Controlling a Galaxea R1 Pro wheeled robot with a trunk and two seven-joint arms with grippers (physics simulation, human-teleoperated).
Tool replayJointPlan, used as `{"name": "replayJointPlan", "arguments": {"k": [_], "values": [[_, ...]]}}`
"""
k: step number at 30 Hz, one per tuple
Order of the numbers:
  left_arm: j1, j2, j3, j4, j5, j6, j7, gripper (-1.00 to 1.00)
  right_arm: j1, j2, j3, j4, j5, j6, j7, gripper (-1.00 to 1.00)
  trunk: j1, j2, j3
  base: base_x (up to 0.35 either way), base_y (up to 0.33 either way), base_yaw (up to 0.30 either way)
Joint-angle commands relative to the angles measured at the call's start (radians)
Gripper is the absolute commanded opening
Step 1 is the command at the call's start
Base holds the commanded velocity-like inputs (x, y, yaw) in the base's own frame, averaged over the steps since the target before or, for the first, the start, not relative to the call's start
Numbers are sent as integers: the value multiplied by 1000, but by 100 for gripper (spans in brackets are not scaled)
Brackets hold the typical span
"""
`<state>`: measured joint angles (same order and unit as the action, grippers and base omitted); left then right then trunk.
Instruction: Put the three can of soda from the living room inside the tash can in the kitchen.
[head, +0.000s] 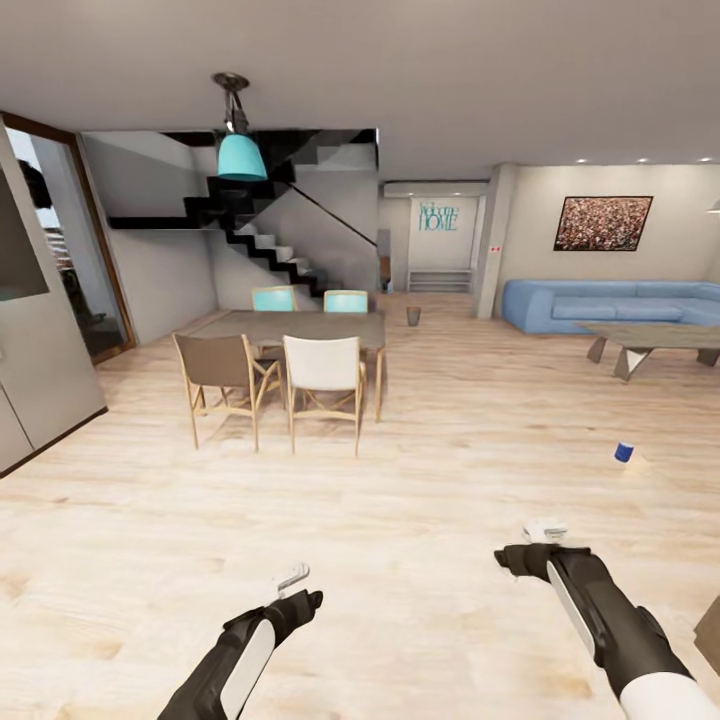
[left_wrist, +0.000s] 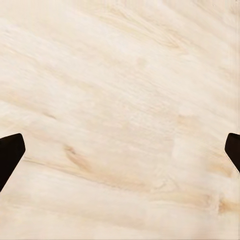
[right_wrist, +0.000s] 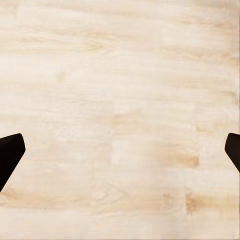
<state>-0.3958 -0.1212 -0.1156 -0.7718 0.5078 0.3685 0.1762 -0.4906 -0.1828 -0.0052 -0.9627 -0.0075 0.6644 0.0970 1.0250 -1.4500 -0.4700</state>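
We are looking across a wide pale wood floor (head: 400, 560) in an open room. The dining table (head: 300, 327) is standing mid-room, and everything else is placed from it. Behind the table, a dark staircase (head: 260, 235) is climbing the wall, its top cut off by the ceiling. Far to the table's right, a blue sofa (head: 610, 305) is running off the picture's edge, with a low table (head: 650, 342) in front of it. Four chairs (head: 322, 385) are ringing the dining table; the two turquoise ones are half hidden behind it. A teal lamp (head: 241, 150) is hanging above.

Past the table's far right corner, a small tapered tash can (head: 413, 316) is sitting, too distant to make out clearly. Well to the table's right and nearer us, a blue can of soda (head: 624, 452) is standing on the floor.

Our left gripper (left_wrist: 120, 152) and right gripper (right_wrist: 120, 152) are both hovering over bare floor, fingers spread wide apart, holding nothing.
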Motion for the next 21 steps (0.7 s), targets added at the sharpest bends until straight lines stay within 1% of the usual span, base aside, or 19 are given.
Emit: {"name": "replayJointPlan", "arguments": {"k": [1, 4, 8, 11, 12, 13, 14, 21], "values": [[0, 0, 0, 0, 0, 0, -2, 100, 1, -1, 0, -3, -1, -7, -10, 100, 0, 0, 0, 328, -180, 0], [0, 1, 0, -1, 2, 1, -9, 100, 4, -3, 1, -12, -3, -23, -34, 100, 0, 0, 0, 327, -182, 0], [0, 1, 1, -1, 5, 4, -10, 100, 8, -7, 2, -10, -2, -29, -27, 100, 0, 0, 0, 327, -183, 0], [0, 1, 1, 0, 6, 6, -9, 100, 9, -10, 2, -5, 1, -35, 18, 100, 0, 0, 0, 327, -183, 0], [0, 1, 1, 3, 6, 6, -9, 100, 10, -11, 1, -3, 2, -37, 61, 100, 0, 0, 0, 327, -183, 0], [0, 1, 1, 4, 5, 6, -8, 100, 10, -11, 1, -3, 2, -38, 73, 100, 0, 0, 0, 327, -183, 0], [0, 1, 1, 6, 4, 6, -7, 100, 10, -12, 1, -2, 1, -39, 100, 100, 0, 0, 0, 327, -183, 0], [0, 0, 1, 8, 2, 4, -6, 100, 10, -12, 0, -7, -1, -35, 119, 100, 0, 0, 0, 327, -183, 0]]}}
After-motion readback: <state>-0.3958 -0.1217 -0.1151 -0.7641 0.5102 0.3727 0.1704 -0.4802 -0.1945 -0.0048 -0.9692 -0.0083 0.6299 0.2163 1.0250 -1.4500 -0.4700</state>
